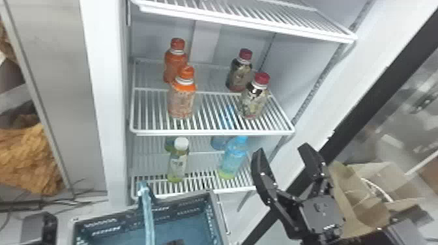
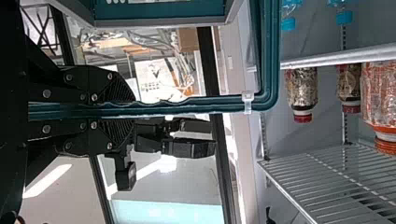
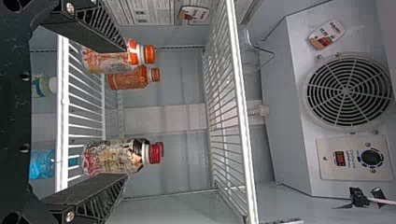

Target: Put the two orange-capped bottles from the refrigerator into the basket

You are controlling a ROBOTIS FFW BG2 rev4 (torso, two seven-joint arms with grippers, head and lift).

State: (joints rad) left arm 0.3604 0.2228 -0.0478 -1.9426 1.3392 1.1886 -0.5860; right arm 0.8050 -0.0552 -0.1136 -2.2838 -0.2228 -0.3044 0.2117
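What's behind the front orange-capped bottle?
Another orange-capped bottle stands behind the front bottle on the same shelf. In the head view, its lower right part is covered; anything else hidden there I can't see.

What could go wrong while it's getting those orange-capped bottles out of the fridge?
The front orange-capped bottle stands close before the rear one, so a clumsy grab could knock the rear one over. The open right hand might also bump the front red-capped bottle on the same shelf. And the left hand grips the basket by its handle, so the basket could tip or swing when a bottle drops in.
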